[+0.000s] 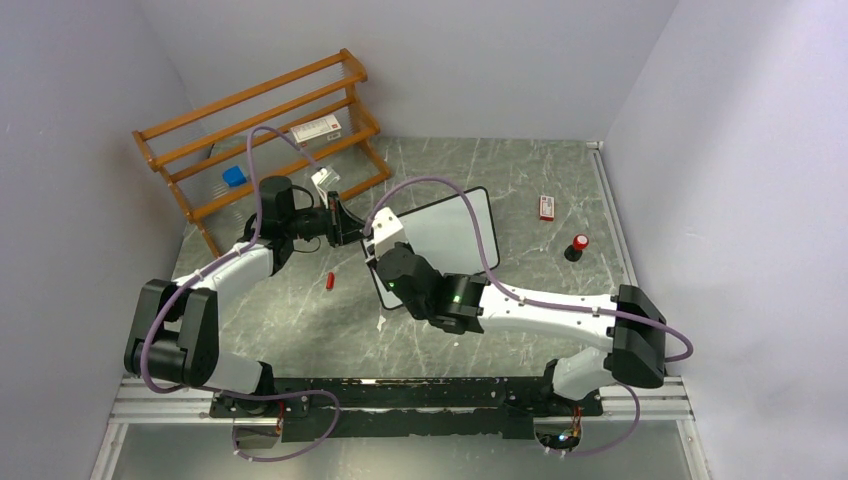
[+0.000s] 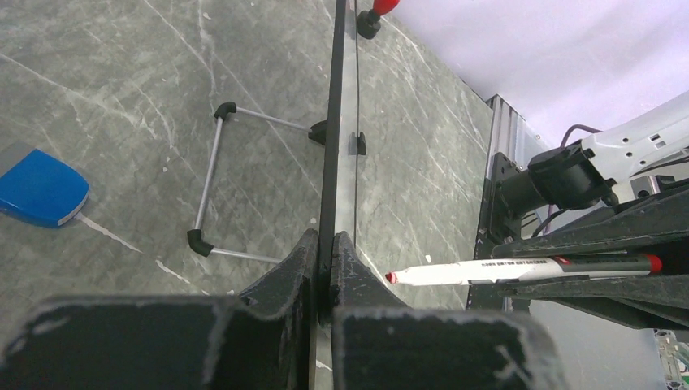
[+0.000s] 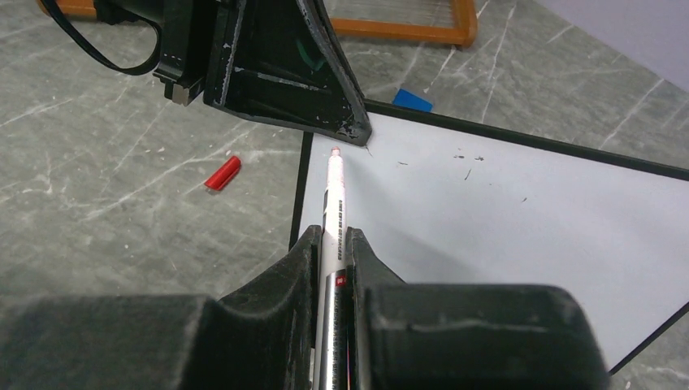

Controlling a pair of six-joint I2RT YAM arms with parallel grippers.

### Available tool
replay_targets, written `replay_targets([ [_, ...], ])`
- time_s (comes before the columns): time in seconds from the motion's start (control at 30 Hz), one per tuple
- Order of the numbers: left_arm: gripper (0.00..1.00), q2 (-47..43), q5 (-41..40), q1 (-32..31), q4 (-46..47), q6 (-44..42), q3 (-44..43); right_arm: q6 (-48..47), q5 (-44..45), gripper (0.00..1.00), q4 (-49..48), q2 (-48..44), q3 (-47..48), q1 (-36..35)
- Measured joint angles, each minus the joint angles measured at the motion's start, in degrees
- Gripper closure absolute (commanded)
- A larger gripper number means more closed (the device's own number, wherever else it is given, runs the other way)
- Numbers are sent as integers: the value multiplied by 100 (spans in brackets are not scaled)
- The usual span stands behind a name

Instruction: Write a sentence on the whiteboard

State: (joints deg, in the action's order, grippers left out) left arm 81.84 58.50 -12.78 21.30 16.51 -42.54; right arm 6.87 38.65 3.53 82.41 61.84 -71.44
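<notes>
Black fingers of the right gripper [image 3: 331,237] are closed tight on a white marker [image 3: 333,195], which sticks out toward the upper middle of the right wrist view. Its red tip is just beside the top left corner of the whiteboard [image 3: 504,211]. In the left wrist view a small gap shows between the tip and the board's face. The left gripper [image 2: 325,244] has its 2 fingers clamped on the board's thin black frame at that same corner, and the board runs edge-on up the middle of that view. A thin wire stand [image 2: 210,175] with black corners reaches from the frame down to the table. A few small dark specks sit on the board's white face. From above, the board stands tilted at the centre of the grey marbled table [image 1: 300,330]. A red cap [image 1: 329,282] lies left of it, well apart. A blue block [image 1: 234,176] sits by the wooden rack [image 1: 260,110] at upper left. A red-topped black piece [image 1: 578,246] and a small red box [image 1: 546,207] sit at right.
</notes>
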Motion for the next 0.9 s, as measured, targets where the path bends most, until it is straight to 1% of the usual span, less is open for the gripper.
replay_targets([
  [0.53, 95, 0, -4, 0, -63, -48, -20, 96, 131, 100, 433, 448, 319, 0],
  [0.9, 95, 0, 0, 0, -61, -46, -22, 107, 164, 100, 461, 474, 385, 20],
])
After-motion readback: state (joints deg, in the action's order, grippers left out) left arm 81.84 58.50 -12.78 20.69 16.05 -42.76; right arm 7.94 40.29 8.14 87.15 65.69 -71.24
